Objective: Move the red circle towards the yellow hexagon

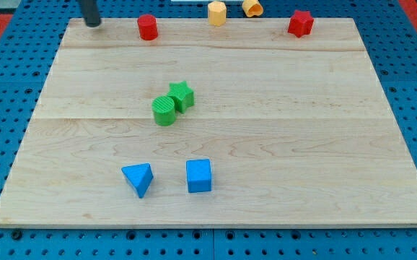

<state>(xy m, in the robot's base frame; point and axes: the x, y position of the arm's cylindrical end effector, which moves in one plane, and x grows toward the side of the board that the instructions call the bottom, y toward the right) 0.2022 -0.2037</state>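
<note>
Camera view: approach step. My tip (92, 24), a bare rod holding nothing, sits left of red circle (147, 27); next, push rightward toward yellow hexagon (216, 13).

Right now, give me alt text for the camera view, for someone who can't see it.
My tip sits at the wooden board's top left corner, left of the red circle; the yellow hexagon lies further right. A green circle touches a green star mid-board.
</note>
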